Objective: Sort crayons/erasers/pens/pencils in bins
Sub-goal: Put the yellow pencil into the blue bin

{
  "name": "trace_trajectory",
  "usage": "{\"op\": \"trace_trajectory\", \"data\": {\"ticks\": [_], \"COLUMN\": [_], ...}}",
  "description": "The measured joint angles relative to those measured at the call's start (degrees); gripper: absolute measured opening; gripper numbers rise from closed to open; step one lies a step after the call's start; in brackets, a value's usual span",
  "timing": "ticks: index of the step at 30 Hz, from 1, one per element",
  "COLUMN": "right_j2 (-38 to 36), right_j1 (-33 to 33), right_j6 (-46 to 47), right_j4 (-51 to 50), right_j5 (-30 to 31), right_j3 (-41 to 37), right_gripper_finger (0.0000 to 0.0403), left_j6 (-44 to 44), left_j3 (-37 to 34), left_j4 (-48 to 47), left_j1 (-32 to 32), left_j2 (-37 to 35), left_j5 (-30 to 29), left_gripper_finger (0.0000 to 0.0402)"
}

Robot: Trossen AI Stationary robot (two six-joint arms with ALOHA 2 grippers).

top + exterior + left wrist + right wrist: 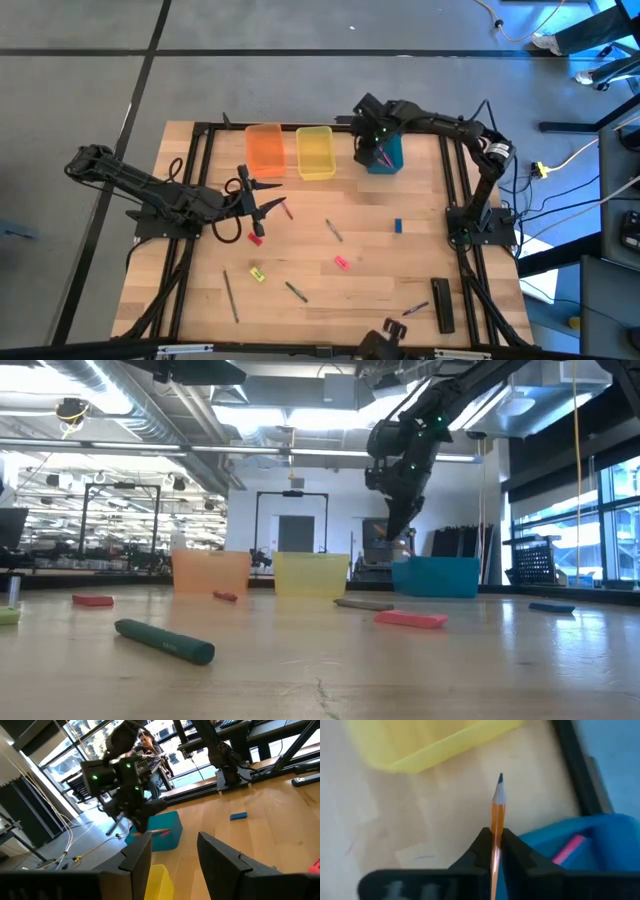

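Note:
My right gripper [379, 150] hangs over the teal-blue bin [386, 157] at the table's far side, shut on an orange pencil [497, 807]. A pink-red pencil [568, 849] lies in that bin. My left gripper [272, 198] is open and empty at the table's left, near the orange bin [265, 150] and the yellow bin [316, 152]. Red [256, 239], yellow [258, 273], pink [341, 262] and blue [398, 226] erasers and several crayons, one grey [333, 230] and one dark green [296, 291], lie flat on the table. My right gripper pinches the orange pencil's shaft [496, 827] between its two fingers. The pencil lies across the fingers, and its sharpened tip [500, 779] sticks out past them. The fingers come from above, pointing down. The pencil is lifted clear, by the teal-blue bin's rim [545, 832].
A long black flat bar [443, 303] and a purple pen [415, 310] lie near the table's front right. A reddish-brown crayon [287, 210] lies beside my left gripper. A black frame runs along the table's sides.

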Motion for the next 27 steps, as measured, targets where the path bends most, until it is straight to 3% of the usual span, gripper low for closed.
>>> {"op": "trace_trajectory", "data": {"ticks": [6,14,27], "right_j2": [0.0,0.91,5.48], "right_j1": [-4.61,-10.88,-10.54], "right_j6": [12.21,18.04,16.77], "right_j4": [-7.47,-8.97,-8.41], "right_j5": [7.8,4.49,1.38], "right_j3": [6.71,4.99,3.72], "right_gripper_finger": [0.0027,0.003,0.0034], "left_j6": [-0.02,-0.01,-0.05], "left_j3": [0.0,0.0,0.0], "left_j4": [0.0,0.02,0.04], "left_j1": [0.0,0.0,0.0], "left_j2": [0.0,0.0,0.0], "left_j5": [-0.01,0.0,0.0], "left_gripper_finger": [0.0152,0.0152,0.0152]}}
